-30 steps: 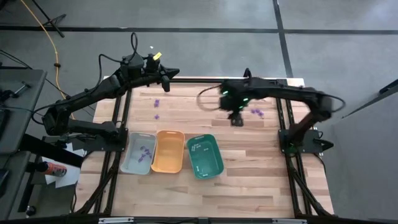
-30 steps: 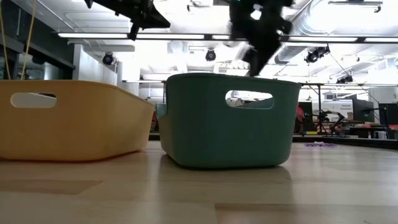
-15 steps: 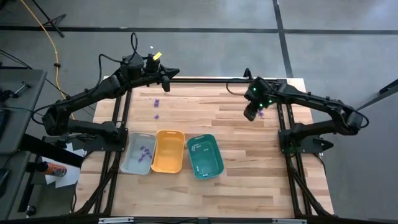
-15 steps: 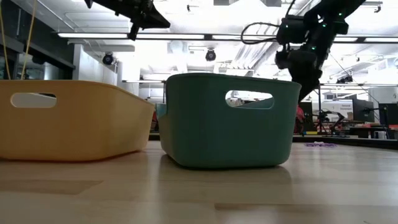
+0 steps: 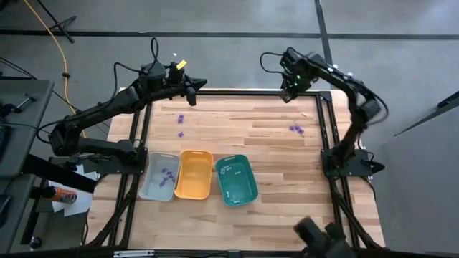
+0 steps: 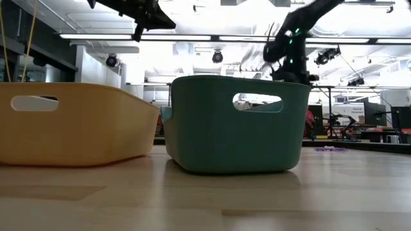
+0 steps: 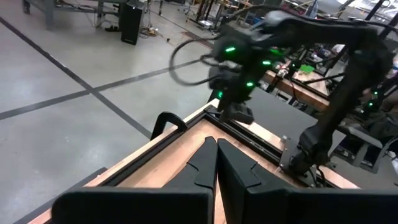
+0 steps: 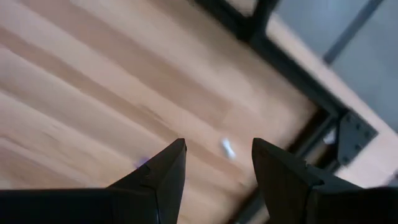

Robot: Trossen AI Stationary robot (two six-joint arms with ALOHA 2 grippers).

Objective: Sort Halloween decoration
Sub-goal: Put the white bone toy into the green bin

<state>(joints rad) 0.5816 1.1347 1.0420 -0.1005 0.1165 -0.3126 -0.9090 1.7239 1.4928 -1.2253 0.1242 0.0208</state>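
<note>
High view: the right gripper (image 5: pixel 287 94) hangs over the tabletop's (image 5: pixel 287 172) far right corner, its fingers parted with nothing between them; a small white stick-like piece (image 8: pixel 227 148) lies on the wood below the gap. The left gripper (image 5: pixel 195 92) hovers at the far edge, left of centre, fingers pressed together and empty. Purple pieces (image 5: pixel 297 130) lie near the right edge, others (image 5: pixel 181 117) near the far left, and more (image 5: pixel 168 173) inside the grey tray (image 5: pixel 159 176), beside the orange tray (image 5: pixel 193 174) and teal tray (image 5: pixel 237 180).
</note>
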